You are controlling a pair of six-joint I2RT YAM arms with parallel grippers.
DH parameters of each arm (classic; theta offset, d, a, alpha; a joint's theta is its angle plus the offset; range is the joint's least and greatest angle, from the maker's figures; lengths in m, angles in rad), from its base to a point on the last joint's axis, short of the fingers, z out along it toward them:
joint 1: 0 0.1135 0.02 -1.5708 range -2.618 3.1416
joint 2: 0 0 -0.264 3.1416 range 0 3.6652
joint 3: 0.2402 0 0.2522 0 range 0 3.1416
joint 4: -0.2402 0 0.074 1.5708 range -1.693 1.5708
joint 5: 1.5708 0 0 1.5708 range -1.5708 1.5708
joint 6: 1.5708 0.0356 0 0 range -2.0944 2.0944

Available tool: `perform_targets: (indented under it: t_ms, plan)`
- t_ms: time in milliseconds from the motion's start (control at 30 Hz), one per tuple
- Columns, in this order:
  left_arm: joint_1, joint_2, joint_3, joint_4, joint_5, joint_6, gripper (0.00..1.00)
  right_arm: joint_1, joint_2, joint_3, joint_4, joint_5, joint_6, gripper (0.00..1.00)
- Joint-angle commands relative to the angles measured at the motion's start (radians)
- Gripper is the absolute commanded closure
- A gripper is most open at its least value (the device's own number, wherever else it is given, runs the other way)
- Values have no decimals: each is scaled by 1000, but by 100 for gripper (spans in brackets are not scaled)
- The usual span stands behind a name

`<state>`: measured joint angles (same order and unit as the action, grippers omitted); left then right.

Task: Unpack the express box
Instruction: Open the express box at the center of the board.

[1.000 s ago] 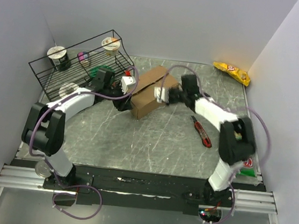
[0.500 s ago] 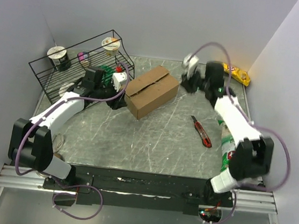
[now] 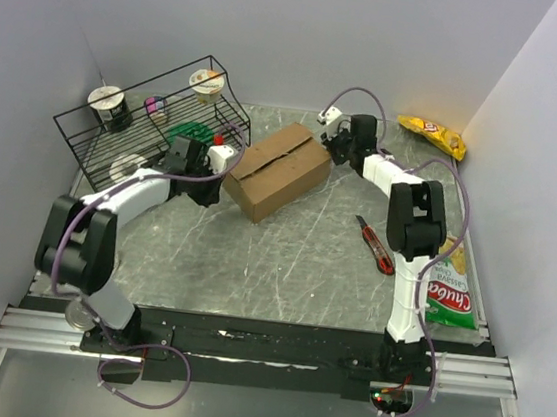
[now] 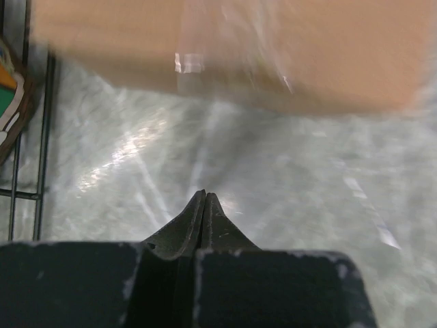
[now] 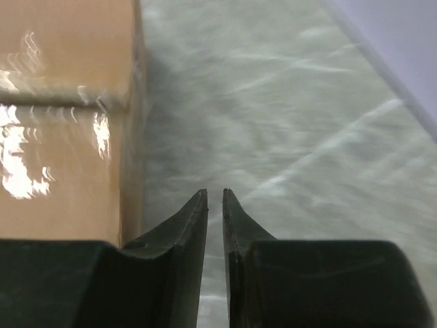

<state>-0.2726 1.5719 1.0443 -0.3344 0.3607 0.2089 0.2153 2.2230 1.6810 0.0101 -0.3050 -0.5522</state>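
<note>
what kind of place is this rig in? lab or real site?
Probably a lab test booth: plain white walls close around a table, and the items look like props: a cardboard box, a wire rack, a yellow snack bag.

white arm links (image 3: 140, 191), black joints (image 3: 413, 219), looping purple cables (image 3: 358, 90), dark scuffed tapered jaws

Open table (image 3: 283, 259) before the express box (image 3: 281, 172); wire rack (image 3: 158, 119) near its left.
</note>
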Motion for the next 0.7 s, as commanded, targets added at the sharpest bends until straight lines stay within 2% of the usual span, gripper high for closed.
perform_targets:
  t_ms: [0, 133, 267, 367, 400, 467, 533, 600, 667]
  plan:
    - [4, 100, 68, 61, -137, 40, 99, 16, -103, 69, -185, -317, -44, 79]
    - [4, 174, 120, 115, -190, 78, 97, 59, -271, -74, -427, -471, -150, 79]
    - [9, 200, 143, 120, -140, 116, 91, 203, -596, -448, -567, -516, -261, 80]
    - [10, 150, 117, 83, 117, 182, 86, 265, -773, -640, -573, -511, -172, 80]
    - [4, 133, 100, 65, 300, 197, 85, 278, -808, -685, -515, -462, -2, 79]
    - [-25, 81, 50, 45, 403, 231, 83, 260, -871, -753, -483, -378, 98, 80]
    - [-97, 54, 8, -15, 481, 263, 79, 225, -887, -757, -512, -361, 120, 80]
    - [-172, 13, -39, -28, 483, 230, 77, 185, -924, -753, -556, -364, 109, 80]
    - [-192, -41, -52, -57, 459, 195, 75, 153, -960, -709, -596, -378, 104, 80]
